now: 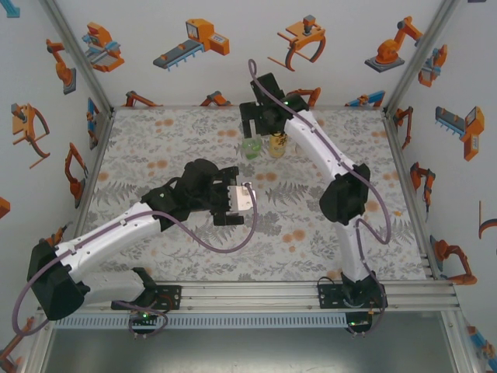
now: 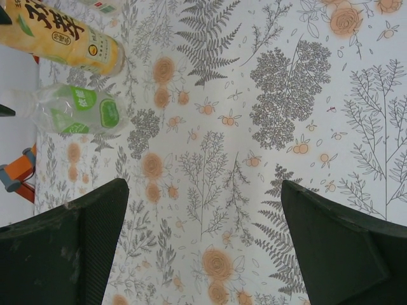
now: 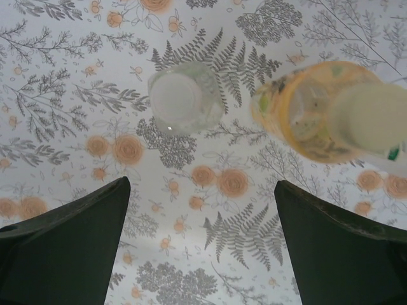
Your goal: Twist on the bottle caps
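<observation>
Bottle caps: a white cap (image 3: 173, 96) sits on top of the short green-tinted bottle (image 3: 184, 98), seen from straight above in the right wrist view. A pale cap (image 3: 372, 115) sits on the yellow-labelled amber bottle (image 3: 305, 114). Cannot tell how tightly either is turned down.

Bottles: the green-tinted bottle (image 1: 250, 148) and the amber bottle (image 1: 277, 144) stand upright, just beside each other, near the far middle of the worktop (image 1: 155, 148), green one on the left. The left wrist view shows the same pair at the upper left of its frame, the green (image 2: 79, 111) next to the amber (image 2: 63, 38). The edge of a third, pale-labelled bottle (image 2: 105, 6) shows just past the amber one; too little of it in frame to say more.

Right tool (image 1: 254, 134): held above the two bottles at the far middle, touching neither. In its own wrist view the right tool (image 3: 202, 184) has its fingers (image 3: 70, 248) spread wide, only patterned cloth between them.

Left tool (image 1: 237, 198): over the middle of the worktop, well apart from the bottles and nearer the arm bases. From its wrist camera the left tool (image 2: 203, 203) stands wide open, fingers (image 2: 70, 248) gripping nothing, fern-and-flower print beneath.
</observation>
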`<state>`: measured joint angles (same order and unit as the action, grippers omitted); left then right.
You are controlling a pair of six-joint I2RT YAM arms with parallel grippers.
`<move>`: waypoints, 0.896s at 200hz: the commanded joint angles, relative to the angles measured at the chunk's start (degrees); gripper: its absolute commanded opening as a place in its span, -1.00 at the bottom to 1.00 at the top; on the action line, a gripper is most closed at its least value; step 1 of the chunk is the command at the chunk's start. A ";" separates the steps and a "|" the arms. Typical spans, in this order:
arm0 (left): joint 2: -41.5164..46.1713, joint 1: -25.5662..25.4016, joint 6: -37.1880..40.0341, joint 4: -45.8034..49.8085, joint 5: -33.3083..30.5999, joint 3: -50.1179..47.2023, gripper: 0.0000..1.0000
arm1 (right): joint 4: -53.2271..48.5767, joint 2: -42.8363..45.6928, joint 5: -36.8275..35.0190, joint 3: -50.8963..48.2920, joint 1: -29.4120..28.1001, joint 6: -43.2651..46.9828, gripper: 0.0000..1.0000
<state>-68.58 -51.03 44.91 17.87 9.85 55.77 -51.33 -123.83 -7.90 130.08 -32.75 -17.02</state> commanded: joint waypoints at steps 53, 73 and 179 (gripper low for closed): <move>-2.09 -0.57 -4.19 0.92 -1.86 3.77 0.94 | 3.96 21.59 -8.18 -24.78 0.30 3.88 0.76; -2.90 -0.56 -6.81 0.48 -3.01 4.13 0.94 | 5.03 27.00 -13.14 -32.50 1.46 5.01 0.85; -1.17 8.16 -29.71 -12.94 -15.98 -3.14 0.94 | 29.92 51.48 -16.03 -73.21 18.75 13.52 0.99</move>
<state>-72.95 -47.09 24.38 10.74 -1.10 56.88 -32.53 -75.83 -23.27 62.59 -16.64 -7.99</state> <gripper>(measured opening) 0.973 0.992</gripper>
